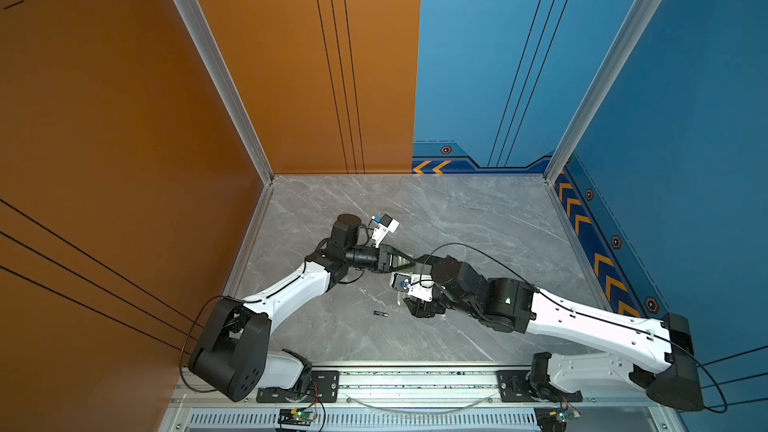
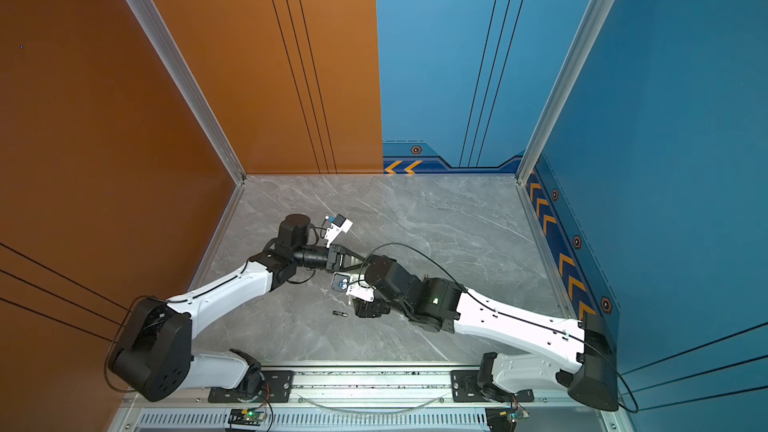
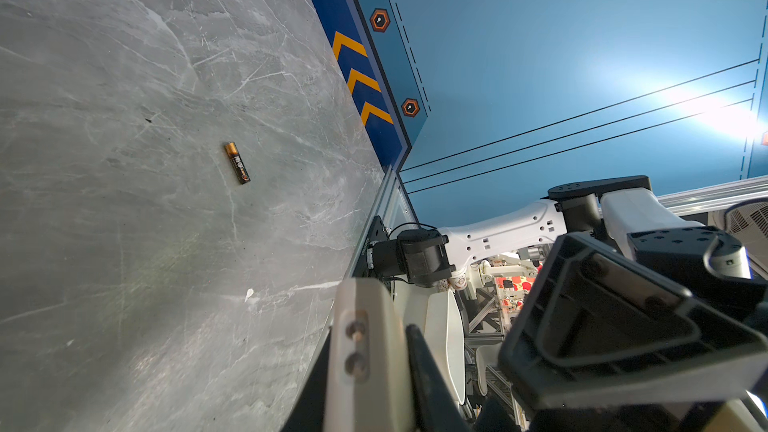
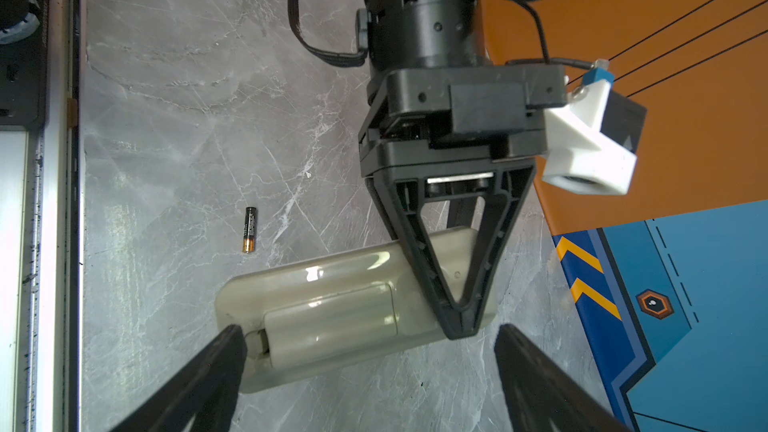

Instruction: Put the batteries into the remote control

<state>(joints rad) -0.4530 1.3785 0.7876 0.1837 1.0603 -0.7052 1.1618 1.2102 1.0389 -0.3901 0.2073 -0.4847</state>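
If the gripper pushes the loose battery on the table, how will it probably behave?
A slim cylinder lying on its side, the battery probably rolls if nudged sideways. The table looks smooth, so it may also slide.

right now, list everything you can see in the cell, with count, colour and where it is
battery: 1 in view, black with a copper-orange end, lying loose on the table beside the remote control
remote control: 1, white, battery cover facing up, mid-table
table: 1, grey marble, cell floor
orange wall: 2 panels, orange, left and rear
blue wall: 2 panels, blue, rear and right
rail: 1, silver, front edge
left end effector: 1, black, shut on the remote control
right end effector: 1, black, open, over the cover
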